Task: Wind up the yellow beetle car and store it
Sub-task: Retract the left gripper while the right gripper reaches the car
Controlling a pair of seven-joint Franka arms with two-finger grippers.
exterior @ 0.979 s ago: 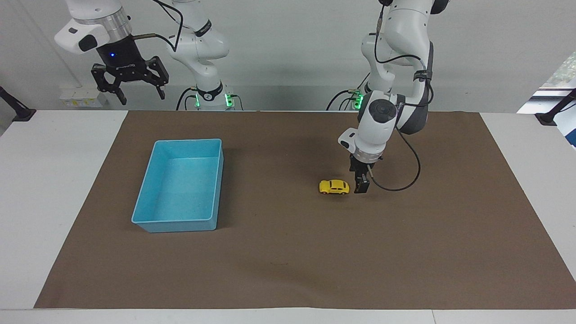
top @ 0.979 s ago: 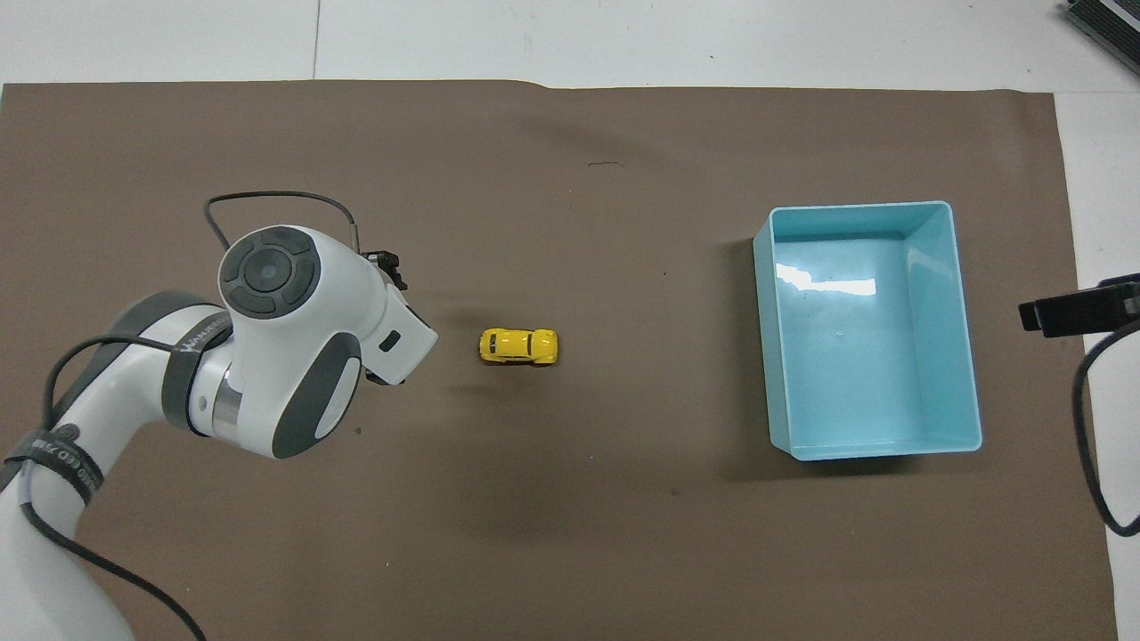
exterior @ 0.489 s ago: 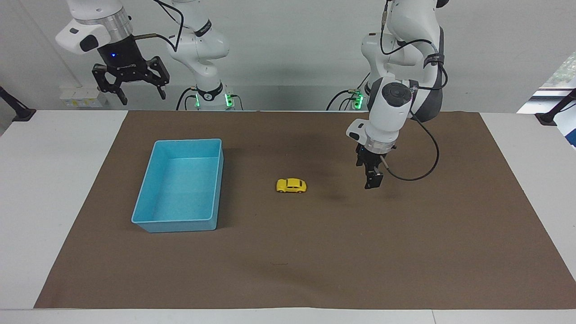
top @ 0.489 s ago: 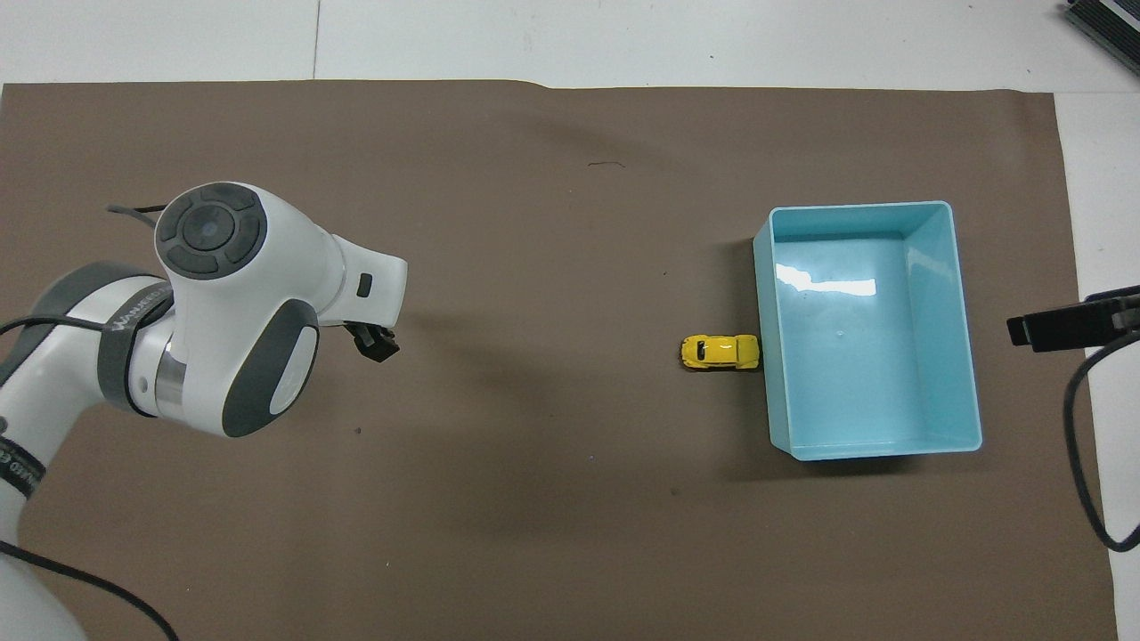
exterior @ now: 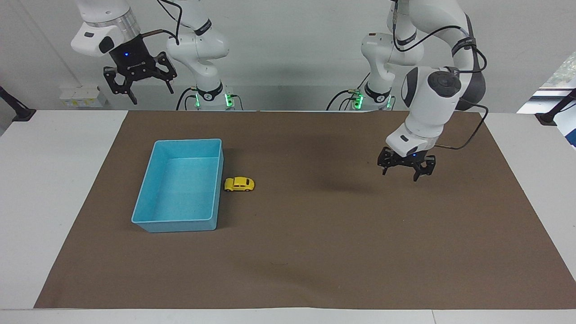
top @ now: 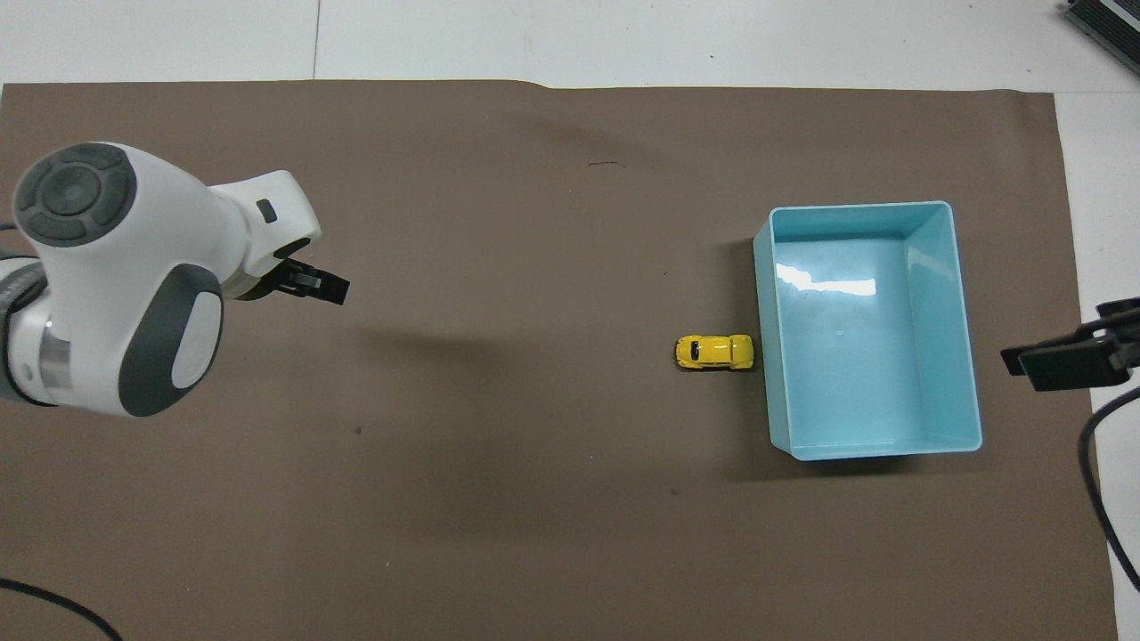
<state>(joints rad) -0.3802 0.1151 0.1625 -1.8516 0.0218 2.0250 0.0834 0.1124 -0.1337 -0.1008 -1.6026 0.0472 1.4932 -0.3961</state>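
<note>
Glossy rounded yellow beetle car (exterior: 239, 184)

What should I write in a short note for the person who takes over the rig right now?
Left gripper: open, empty, in the air over the brown mat toward the left arm's end.
Right gripper: open, empty, raised high at the right arm's end; that arm waits.
Yellow beetle car: on the mat beside the blue bin, at or very close to its long wall, not in it.
Done: nothing stored; the bin is empty.
Left: pick up the car and put it in the bin.
</note>
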